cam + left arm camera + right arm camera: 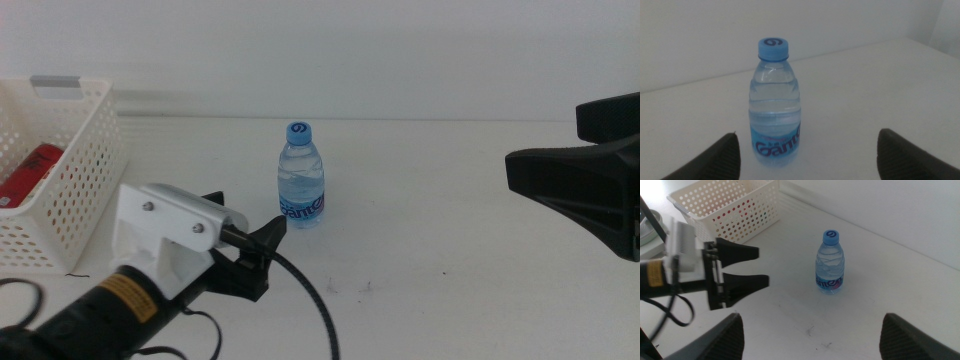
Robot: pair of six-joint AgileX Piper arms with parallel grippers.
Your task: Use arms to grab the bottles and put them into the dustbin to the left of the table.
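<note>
Middle view: the water bottle (301,175) is standing upright on the table (450,220), its long axis vertical. The left gripper (262,252) is held well above the table and just short of the bottle, on the camera side and slightly toward the dustbin (70,170), with its jaws pointing at the bottle's base. The right gripper (575,185) is hanging well apart at the far right edge. The left arm is judged clearly nearer. A red can (30,172) is lying inside the dustbin.

Left wrist view: the bottle is sitting ahead of the left gripper (807,155), somewhat nearer one jaw. The jaws are standing wide apart, nothing between them.

Right wrist view: the right gripper (810,335) is showing its jaws spread and empty. The bottle is standing well ahead of it, with the left gripper's tips aimed at it from the dustbin side.
</note>
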